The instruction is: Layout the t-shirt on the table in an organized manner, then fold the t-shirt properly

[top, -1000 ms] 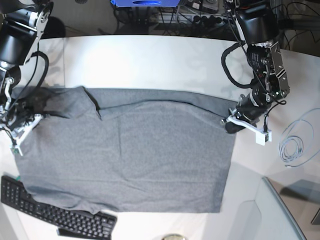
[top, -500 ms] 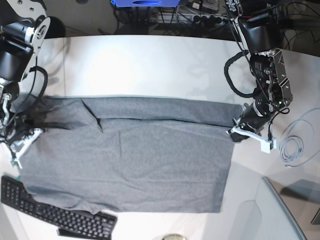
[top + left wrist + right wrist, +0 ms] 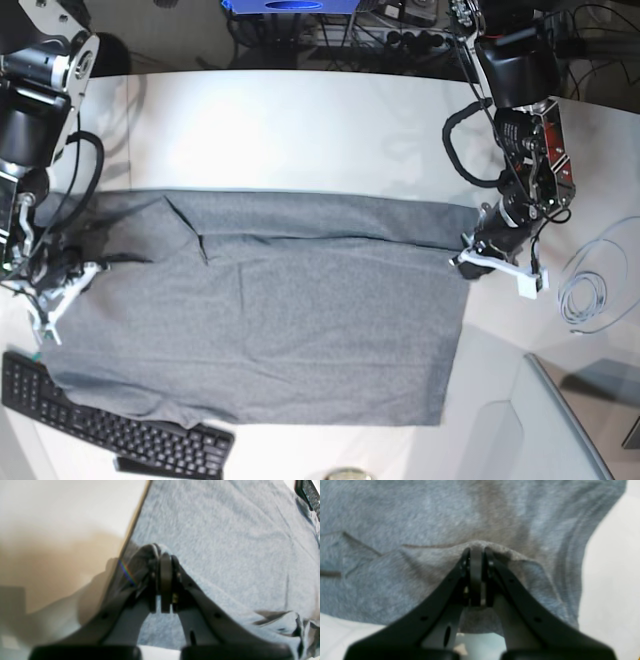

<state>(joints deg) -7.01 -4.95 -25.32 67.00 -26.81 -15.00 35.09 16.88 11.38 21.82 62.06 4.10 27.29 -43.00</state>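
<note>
T-shirt pinched, hem perhaps over keyboard

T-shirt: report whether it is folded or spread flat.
Partly folded. The t-shirt lies on the table with its far edge doubled over as a long band, and both hands pinch that fold's ends.

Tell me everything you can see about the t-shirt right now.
The t-shirt is plain heather-grey soft knit, spread mostly flat on the white table. Its far edge is folded over toward the camera into a long band, with a crease near one sleeve. Its near corner overlaps the black keyboard. Both tools are shut on it: the left tool pinches the fold at one side edge, and the right tool pinches bunched cloth at the opposite, sleeve end.
</note>
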